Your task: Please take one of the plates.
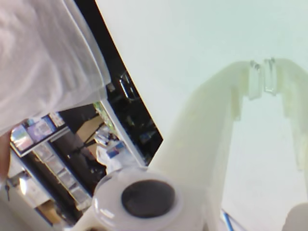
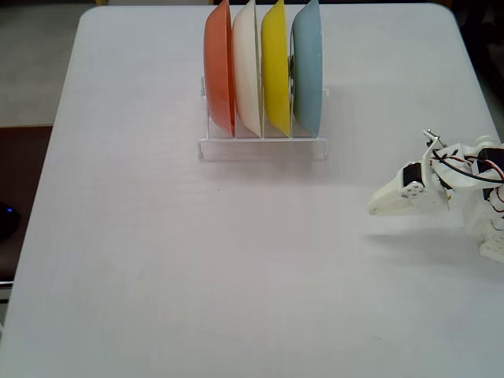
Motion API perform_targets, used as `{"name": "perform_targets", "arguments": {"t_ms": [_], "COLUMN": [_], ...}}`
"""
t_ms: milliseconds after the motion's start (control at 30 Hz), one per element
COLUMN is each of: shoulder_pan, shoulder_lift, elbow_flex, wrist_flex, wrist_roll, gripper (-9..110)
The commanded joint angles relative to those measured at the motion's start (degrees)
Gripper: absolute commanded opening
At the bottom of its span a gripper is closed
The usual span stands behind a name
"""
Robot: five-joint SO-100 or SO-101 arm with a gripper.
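I count four plates upright in one clear rack point(image 2: 262, 146) near the desk's point(image 2: 157, 260) far edge, orange-red point(image 2: 220, 67), cream point(image 2: 246, 71), yellow point(image 2: 276, 67), light blue plate point(image 2: 309, 67) rightmost, my gripper point(image 1: 263, 64) closed, empty, by the right edge.

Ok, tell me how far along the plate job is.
Nothing looks done yet: the light blue plate stands upright at the right end of the clear rack, next to the yellow plate, the white plate and the orange-red plate. The tool is off to the right above the table, apart from the rack; in the wrist view its tips are nearly together with nothing between them. Reaching, gripping and lifting remain.
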Motion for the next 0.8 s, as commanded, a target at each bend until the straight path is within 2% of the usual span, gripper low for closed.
{"name": "perform_targets", "arguments": {"t_ms": [0,767], "shoulder_pan": [-0.26,0.35], "shoulder_lift": [0.79,0.79], "elbow_flex": [-0.18,-0.18], "wrist_flex": [-1.05,-0.97], "wrist_roll": [0.44,1.05], "gripper": [0,0]}}
